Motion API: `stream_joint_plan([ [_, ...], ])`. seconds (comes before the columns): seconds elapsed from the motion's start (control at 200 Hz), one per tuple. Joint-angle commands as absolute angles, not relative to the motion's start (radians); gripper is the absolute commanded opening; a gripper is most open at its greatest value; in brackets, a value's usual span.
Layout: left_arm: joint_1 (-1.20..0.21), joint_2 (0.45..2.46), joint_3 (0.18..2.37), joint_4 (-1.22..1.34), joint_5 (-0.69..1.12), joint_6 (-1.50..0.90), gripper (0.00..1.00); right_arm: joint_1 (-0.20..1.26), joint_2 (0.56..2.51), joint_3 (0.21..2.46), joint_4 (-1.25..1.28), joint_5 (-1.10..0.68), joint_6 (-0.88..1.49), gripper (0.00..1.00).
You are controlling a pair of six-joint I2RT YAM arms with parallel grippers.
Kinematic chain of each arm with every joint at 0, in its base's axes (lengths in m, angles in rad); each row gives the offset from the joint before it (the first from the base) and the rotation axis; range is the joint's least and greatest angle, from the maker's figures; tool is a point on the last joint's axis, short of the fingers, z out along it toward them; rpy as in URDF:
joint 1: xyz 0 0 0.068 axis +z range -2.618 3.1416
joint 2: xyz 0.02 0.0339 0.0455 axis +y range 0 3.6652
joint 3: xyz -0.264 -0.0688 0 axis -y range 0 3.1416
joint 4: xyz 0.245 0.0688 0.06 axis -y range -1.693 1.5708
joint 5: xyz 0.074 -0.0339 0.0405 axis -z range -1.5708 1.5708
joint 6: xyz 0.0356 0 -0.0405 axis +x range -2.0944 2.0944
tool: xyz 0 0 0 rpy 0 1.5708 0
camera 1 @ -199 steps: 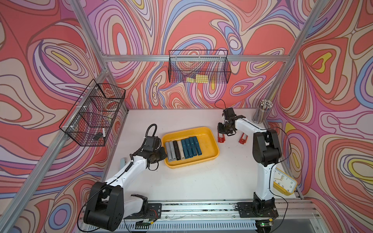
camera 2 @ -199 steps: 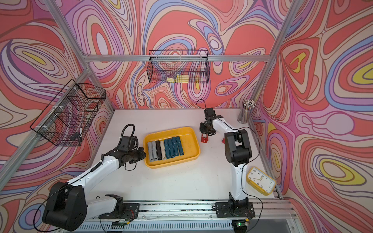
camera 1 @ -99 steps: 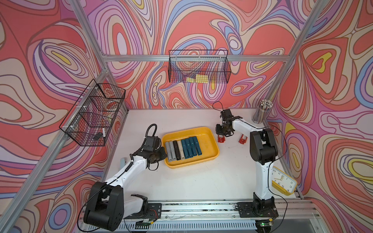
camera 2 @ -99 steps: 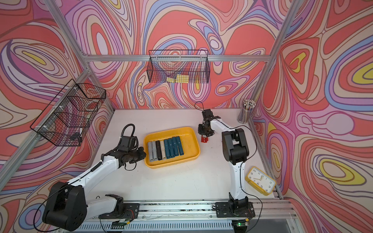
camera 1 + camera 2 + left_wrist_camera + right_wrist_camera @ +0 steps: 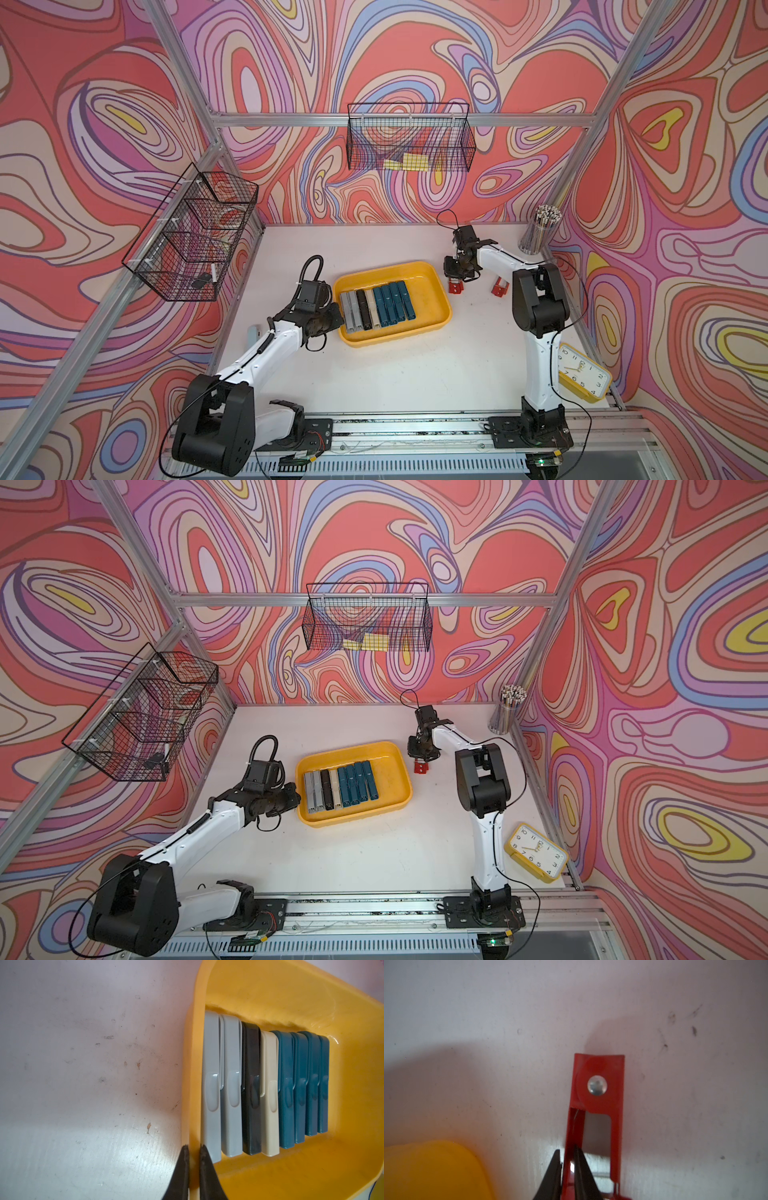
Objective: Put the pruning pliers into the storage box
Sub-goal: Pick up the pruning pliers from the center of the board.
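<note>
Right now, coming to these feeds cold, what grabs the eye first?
The swirled red-and-purple walls all around, then the yellow storage box in the middle of the table with eight plastic clips lined up, grey, black, beige and teal, at its left end. The left gripper clamps the box's rim. Right of the box, the right gripper is closing on a side wall of one red pliers; a second red pliers lies farther right.

Near end of the red pruning pliers (image 5: 598, 1093) off-frame, perhaps half its length.
</note>
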State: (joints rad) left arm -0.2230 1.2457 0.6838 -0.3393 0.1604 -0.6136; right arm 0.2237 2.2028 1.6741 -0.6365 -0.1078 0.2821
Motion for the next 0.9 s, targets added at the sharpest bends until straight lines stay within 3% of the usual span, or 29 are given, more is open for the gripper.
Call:
stream_joint_plan([
  [0.0,-0.224,1.249,0.678,-0.368,0.137,-0.612,0.02,0.227,2.228,1.699,-0.643,-0.086,0.279,0.14],
  [0.195,-0.224,1.253,0.68,-0.362,0.143,-0.613,0.02,0.227,2.217,1.697,-0.655,-0.081,0.276,0.0],
  [0.896,-0.224,1.23,0.686,-0.356,0.161,-0.621,0.02,0.244,2.046,1.537,-0.633,-0.047,0.285,0.0],
])
